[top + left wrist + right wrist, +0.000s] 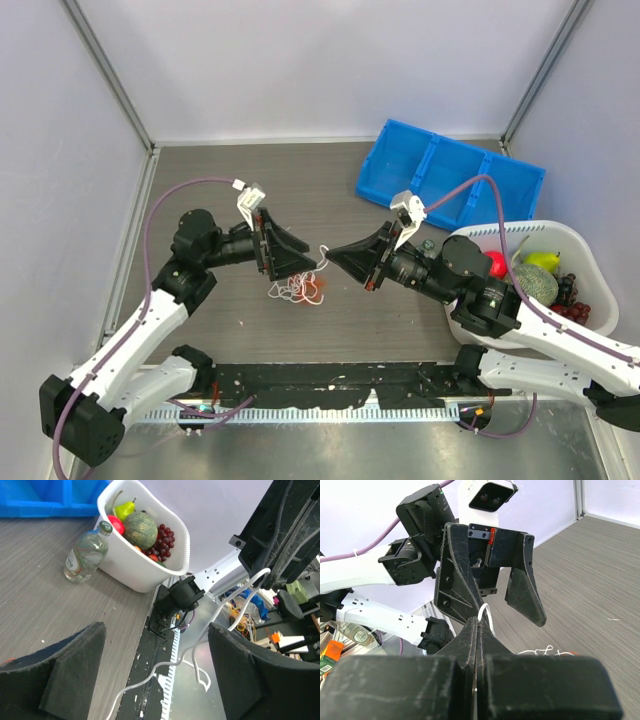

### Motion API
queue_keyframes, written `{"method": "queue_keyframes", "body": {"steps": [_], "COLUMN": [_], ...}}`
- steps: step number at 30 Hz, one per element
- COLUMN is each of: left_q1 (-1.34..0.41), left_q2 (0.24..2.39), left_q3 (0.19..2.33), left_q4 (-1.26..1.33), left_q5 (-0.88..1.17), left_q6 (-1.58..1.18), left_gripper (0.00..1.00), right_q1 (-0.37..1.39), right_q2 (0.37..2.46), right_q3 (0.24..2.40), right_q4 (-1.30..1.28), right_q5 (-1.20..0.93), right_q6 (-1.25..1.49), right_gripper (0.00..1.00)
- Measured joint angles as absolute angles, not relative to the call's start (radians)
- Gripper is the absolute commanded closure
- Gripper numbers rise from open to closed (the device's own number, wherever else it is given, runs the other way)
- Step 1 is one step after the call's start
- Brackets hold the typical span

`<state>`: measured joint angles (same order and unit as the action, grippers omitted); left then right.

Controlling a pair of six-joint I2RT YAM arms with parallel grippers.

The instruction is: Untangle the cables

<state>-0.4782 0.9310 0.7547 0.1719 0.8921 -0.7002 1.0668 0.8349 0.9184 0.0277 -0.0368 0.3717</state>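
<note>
While the left gripper hangs with its jaws spread wide, the cables sit clumped, red and white, on the table at its 6 o'clock, and the right gripper, at the clump's 1 o'clock, is pinching one white strand.

The cables lay on the bench, the left hand and right hand facing high over them; basket well right of the cables, bin behind-right.

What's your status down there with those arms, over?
Left gripper open, high over the cables. Right gripper shut on one white strand. Rest bunched on the table. Basket off right, not in the way.
</note>
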Motion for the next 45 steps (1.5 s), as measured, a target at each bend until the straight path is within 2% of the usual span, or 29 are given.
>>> {"method": "queue_keyframes", "body": {"steps": [2,5,14,18,21,25,28,29,30,31,34,39,45], "left_q1": [-0.478,-0.478,-0.478,-0.478,-0.478,-0.478,-0.478,-0.479,-0.479,-0.479,-0.479,-0.479,-0.479], "left_q2": [0.907,0.855,0.81,0.836,0.855,0.869,0.854,0.843,0.829,0.817,0.784,0.78,0.781], "left_q3": [0.754,0.743,0.729,0.728,0.722,0.717,0.726,0.737,0.753,0.77,0.874,1.101,1.246], "left_q4": [0.14,0.125,0.105,0.096,0.096,0.089,0.038,0.002,-0.035,-0.065,-0.166,-0.267,-0.365], "left_q5": [0.863,0.833,0.787,0.77,0.764,0.761,0.739,0.721,0.699,0.683,0.627,0.545,0.45], "left_q6": [-0.693,-0.691,-0.68,-0.675,-0.676,-0.669,-0.622,-0.601,-0.581,-0.563,-0.517,-0.487,-0.456], "left_gripper": [0.12,0.26,0.37,0.48,0.65,1.0,1.0,1.0,1.0,1.0,1.0,1.0,1.0], "right_q1": [1.067,1.067,1.067,1.067,1.067,1.067,1.067,1.067,1.067,1.067,1.067,1.067,1.067], "right_q2": [0.835,0.835,0.834,0.835,0.835,0.835,0.835,0.836,0.839,0.843,0.873,1.015,1.183], "right_q3": [0.918,0.919,0.922,0.922,0.922,0.922,0.922,0.922,0.921,0.92,0.904,0.891,0.869], "right_q4": [0.027,0.025,0.022,0.022,0.022,0.022,0.022,0.02,0.02,0.022,0.044,0.093,0.126], "right_q5": [-0.037,-0.037,-0.038,-0.04,-0.04,-0.04,-0.036,-0.032,-0.027,-0.019,0.0,0.015,0.097], "right_q6": [0.371,0.371,0.369,0.369,0.369,0.369,0.369,0.368,0.367,0.366,0.36,0.342,0.384], "right_gripper": [0.99,0.99,0.99,0.99,0.99,0.98,0.88,0.78,0.73,0.59,0.33,0.29,0.28]}}
